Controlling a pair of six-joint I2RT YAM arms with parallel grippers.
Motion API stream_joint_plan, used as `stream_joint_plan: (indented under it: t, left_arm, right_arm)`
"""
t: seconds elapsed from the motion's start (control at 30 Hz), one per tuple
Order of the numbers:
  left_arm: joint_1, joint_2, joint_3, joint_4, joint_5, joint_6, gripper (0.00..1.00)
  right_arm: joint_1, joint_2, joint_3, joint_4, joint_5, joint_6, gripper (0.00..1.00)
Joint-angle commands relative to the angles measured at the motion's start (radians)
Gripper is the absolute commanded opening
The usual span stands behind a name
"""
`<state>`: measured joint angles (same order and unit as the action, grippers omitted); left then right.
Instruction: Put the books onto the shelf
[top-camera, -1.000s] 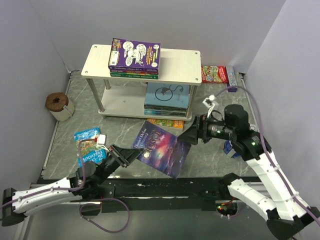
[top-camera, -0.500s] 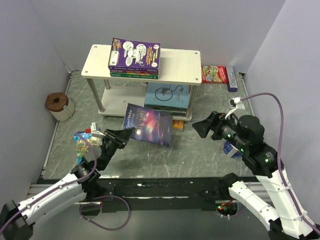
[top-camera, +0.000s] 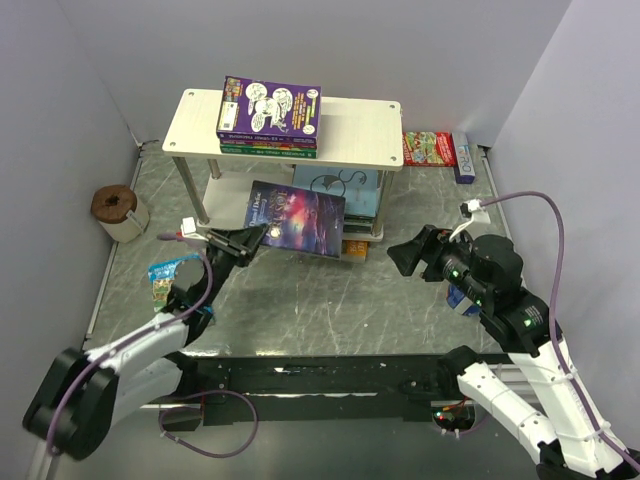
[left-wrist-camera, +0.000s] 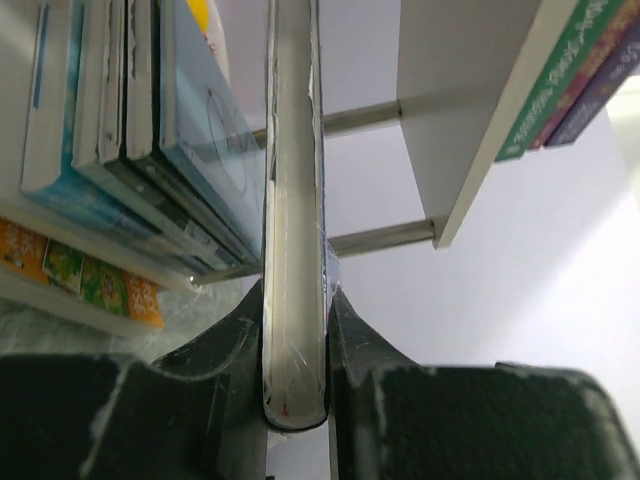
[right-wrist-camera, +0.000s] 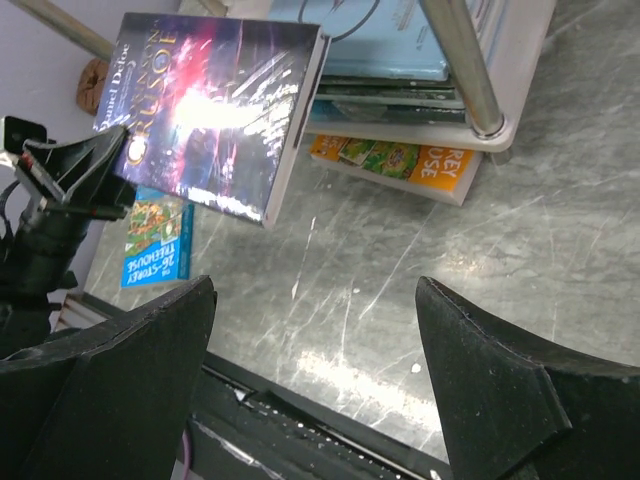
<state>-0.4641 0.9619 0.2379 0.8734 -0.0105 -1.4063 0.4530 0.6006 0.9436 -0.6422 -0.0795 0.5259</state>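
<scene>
Paperback with dark starry cover (top-camera: 297, 220), thin, light, stiff, is pinched at one edge by the left claw (top-camera: 248, 241); the right claw (top-camera: 398, 257) gapes wide, empty.

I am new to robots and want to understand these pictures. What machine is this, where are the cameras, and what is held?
Two robot arms stand at the table edge, each with a two-finger gripper. One picture looks down from above; the other two come from wrist cameras. The left gripper pinches the dark starry book by its edge, close to the shelf. The right gripper is open and empty. A purple book lies on its top board; a blue book lies on the table.
</scene>
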Motion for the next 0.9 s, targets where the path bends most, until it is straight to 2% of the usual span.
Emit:
stream_joint_plan:
  t: [0.0, 0.1, 0.4, 0.67, 0.87]
  left_arm:
    - [0.050, 0.102, 0.136, 0.453, 0.124, -0.123, 0.01]
    - [0.067, 0.165, 0.196, 0.501, 0.164, -0.128, 0.01]
    - [0.077, 0.366, 0.350, 0.449, 0.181, -0.091, 0.01]
    - [0.088, 0.589, 0.443, 0.568, 0.156, -0.098, 0.01]
    - [0.090, 0.693, 0.511, 0.584, 0.159, -0.105, 0.01]
  right_arm:
    - [-0.004, -0.061, -0.002, 0.062, 0.055, -0.012, 0.88]
    - [-0.004, -0.078, -0.006, 0.068, 0.073, -0.018, 0.88]
    - [-0.004, -0.094, -0.029, 0.068, 0.115, -0.014, 0.87]
    - [-0.005, -0.104, -0.020, 0.069, 0.149, -0.027, 0.87]
    - [-0.005, -0.102, -0.026, 0.070, 0.162, -0.030, 0.87]
